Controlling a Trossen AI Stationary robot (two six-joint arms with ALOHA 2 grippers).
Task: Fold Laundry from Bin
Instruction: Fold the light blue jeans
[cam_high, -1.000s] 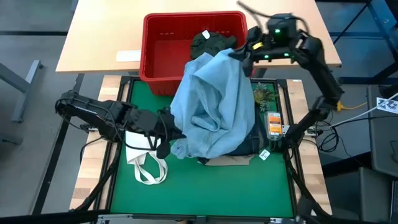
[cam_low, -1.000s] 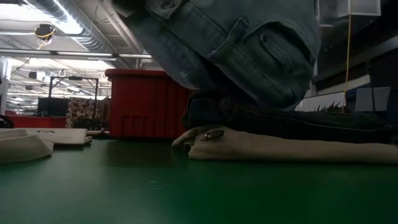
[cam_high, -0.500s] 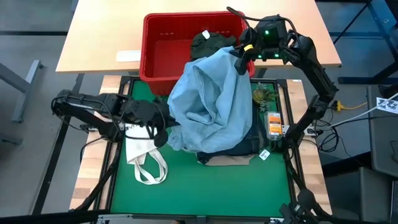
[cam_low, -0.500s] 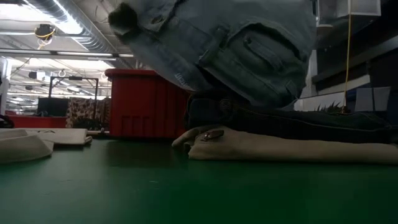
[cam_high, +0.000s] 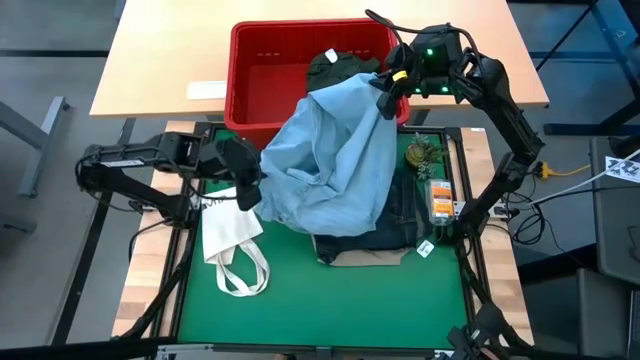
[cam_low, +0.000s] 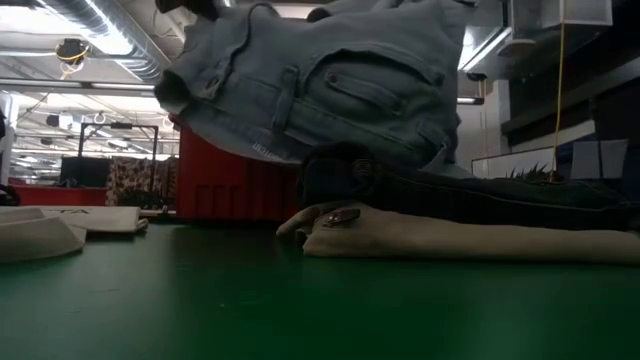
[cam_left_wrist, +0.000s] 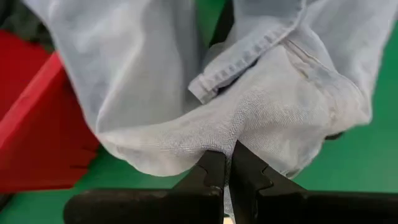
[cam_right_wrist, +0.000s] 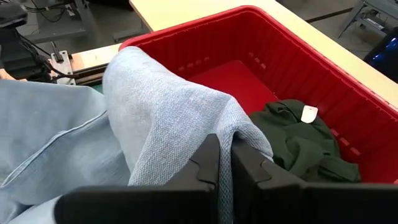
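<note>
Left tool (cam_high: 250, 190) shifted outward, pinching light blue jeans (cam_high: 335, 165); right tool (cam_high: 385, 88) clamps opposite end.

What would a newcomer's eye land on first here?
The light blue jeans, stretched in the air between both grippers: the right gripper pinches one end over the red bin, the left gripper the other above the green mat. Under them lie folded dark jeans on beige trousers.
</note>
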